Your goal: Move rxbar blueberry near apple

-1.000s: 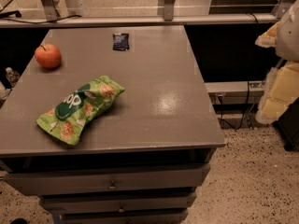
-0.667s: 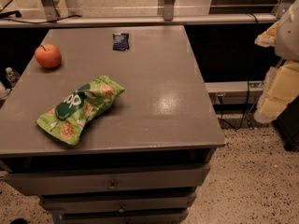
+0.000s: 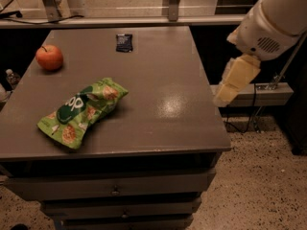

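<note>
Taking the table [image 3: 168, 80] top as a clock face, the bar [image 3: 124, 42] lies flat at about 12 o'clock, close to the far edge. The apple [image 3: 49, 57] sits at about 10 o'clock, stem up, near the left edge and well apart from the bar. A green bag [image 3: 81, 111] lies on its side at about 8 o'clock, touching neither of them. Its contents are hidden.

The hand [image 3: 236, 80] hangs off at 3 o'clock, past the right edge of the table and over the floor, below the pale bulk of the arm [image 3: 273, 23]. It holds nothing that I can see, and it is open. It is well apart from the bar.

Under the table top the drawers [image 3: 115, 188] are pushed in, so nothing inside them shows.
</note>
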Tool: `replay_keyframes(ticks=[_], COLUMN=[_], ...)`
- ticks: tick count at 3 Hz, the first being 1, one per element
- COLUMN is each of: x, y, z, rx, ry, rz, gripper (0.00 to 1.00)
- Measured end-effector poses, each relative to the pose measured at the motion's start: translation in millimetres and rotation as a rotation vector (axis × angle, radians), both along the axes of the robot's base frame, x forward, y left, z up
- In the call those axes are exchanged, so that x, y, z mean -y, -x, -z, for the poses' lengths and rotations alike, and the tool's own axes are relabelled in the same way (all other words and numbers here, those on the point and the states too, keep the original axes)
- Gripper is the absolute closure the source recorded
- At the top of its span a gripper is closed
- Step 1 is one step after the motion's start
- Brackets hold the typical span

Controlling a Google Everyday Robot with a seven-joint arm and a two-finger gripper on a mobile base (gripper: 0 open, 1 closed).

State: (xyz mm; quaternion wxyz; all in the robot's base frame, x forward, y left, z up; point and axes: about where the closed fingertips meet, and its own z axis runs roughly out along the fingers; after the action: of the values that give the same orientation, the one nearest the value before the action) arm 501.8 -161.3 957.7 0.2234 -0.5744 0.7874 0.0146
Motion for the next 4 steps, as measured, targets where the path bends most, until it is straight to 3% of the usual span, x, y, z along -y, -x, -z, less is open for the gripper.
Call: replay_keyframes(ticks=[2,3,4], x=[-78.7,-113.2,-113.2], y=[-66.5,-85.4,-85.4], z=[0.1,-10.2,-10.2], rx=[0.036,0.031,0.031], ry=[-0.179,-0.273,-0.273], rz=[0.107,0.202,0.202], gripper=[0.00,0.00,0.00])
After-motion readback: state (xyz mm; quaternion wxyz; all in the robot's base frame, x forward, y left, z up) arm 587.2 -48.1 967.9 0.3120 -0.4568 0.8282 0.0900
